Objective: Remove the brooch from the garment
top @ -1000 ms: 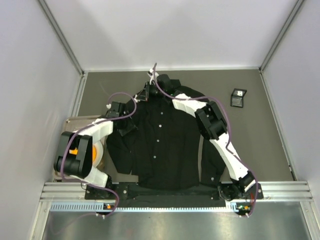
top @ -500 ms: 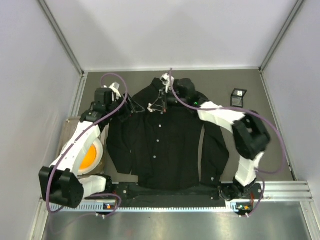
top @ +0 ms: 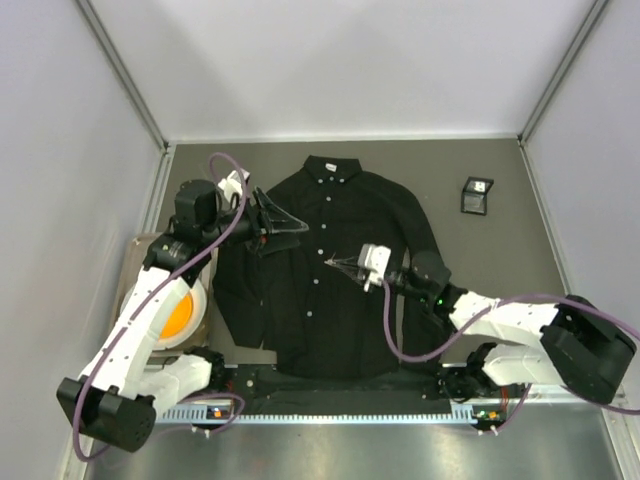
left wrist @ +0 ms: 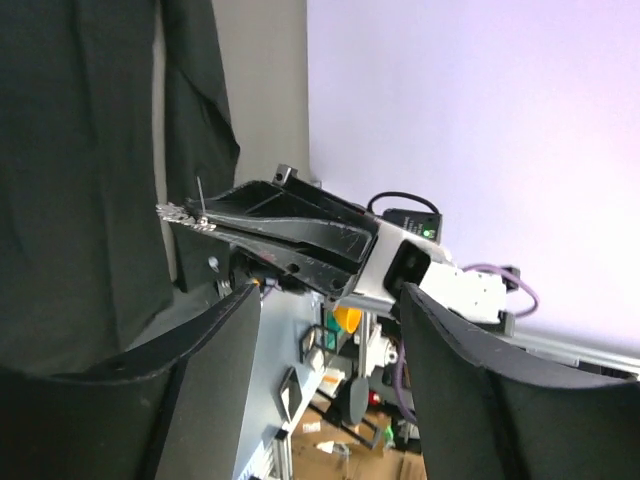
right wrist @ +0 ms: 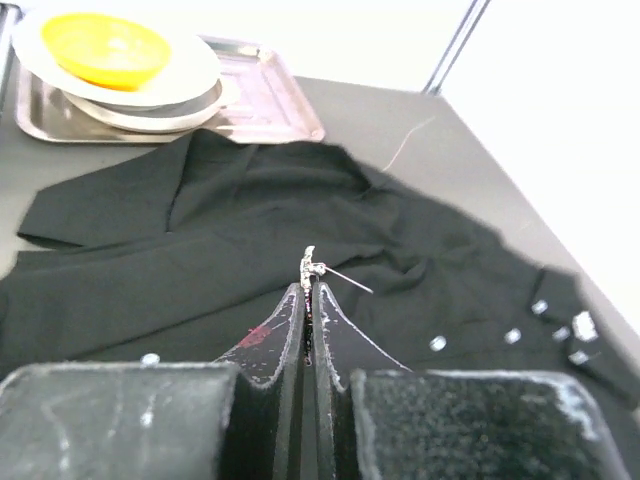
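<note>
The black garment (top: 330,310) lies flat on the table, collar at the far end; it also shows in the right wrist view (right wrist: 180,260) and the left wrist view (left wrist: 80,150). My right gripper (top: 335,263) is shut on the brooch (right wrist: 310,262), a tiny white ornament with its pin sticking out sideways, held clear above the shirt's middle. The brooch also shows in the left wrist view (left wrist: 185,213) at the tip of the right gripper (left wrist: 215,222). My left gripper (top: 298,229) is open and empty over the shirt's left shoulder, its jaws wide apart (left wrist: 325,300).
A small black box (top: 477,195) lies at the far right of the table. A metal tray (top: 140,250) with a white plate (right wrist: 180,80) holding an orange thing (right wrist: 105,48) stands left of the shirt. White walls close in the table on three sides.
My right gripper has drawn back from the shirt's left shoulder to above the shirt's middle with the brooch in it. My left arm has swung to the shirt's left shoulder.
</note>
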Controlling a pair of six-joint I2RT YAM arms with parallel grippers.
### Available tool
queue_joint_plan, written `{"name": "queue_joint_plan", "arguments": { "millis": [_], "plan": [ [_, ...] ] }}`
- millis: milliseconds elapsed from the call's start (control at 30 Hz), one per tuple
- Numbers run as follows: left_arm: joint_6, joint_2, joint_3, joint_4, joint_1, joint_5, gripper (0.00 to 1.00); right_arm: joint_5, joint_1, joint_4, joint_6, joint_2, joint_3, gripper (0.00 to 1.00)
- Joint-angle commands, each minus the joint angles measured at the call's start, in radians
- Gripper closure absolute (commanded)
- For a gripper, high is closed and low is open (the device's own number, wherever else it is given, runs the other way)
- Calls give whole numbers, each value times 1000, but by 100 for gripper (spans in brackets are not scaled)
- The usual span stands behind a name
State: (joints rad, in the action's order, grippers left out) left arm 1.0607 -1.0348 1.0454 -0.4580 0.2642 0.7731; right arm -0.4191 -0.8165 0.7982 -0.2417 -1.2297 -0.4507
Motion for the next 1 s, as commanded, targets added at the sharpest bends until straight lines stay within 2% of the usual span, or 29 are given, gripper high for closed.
{"name": "queue_joint_plan", "arguments": {
  "millis": [0, 133, 300, 433, 600, 733, 967],
  "plan": [
    [122, 71, -34, -5, 85, -26, 38, 210, -146, 256, -382, 55, 61, 100],
    [108, 82, -28, -50, 148, -116, 38, 370, -260, 236, -675, 55, 56, 100],
    [104, 58, -33, -67, 220, -193, 42, 497, -315, 344, -872, 13, 58, 100],
    [102, 45, -41, -59, 251, -239, 46, 497, -325, 323, -874, 13, 46, 100],
    [102, 10, -39, -42, 277, -256, 51, 526, -358, 409, -895, -28, 50, 100],
    [108, -2, -48, -38, 285, -299, 60, 526, -365, 424, -881, -39, 49, 100],
    [101, -13, -45, -22, 288, -316, 68, 522, -372, 438, -875, -48, 53, 100]
  ]
}}
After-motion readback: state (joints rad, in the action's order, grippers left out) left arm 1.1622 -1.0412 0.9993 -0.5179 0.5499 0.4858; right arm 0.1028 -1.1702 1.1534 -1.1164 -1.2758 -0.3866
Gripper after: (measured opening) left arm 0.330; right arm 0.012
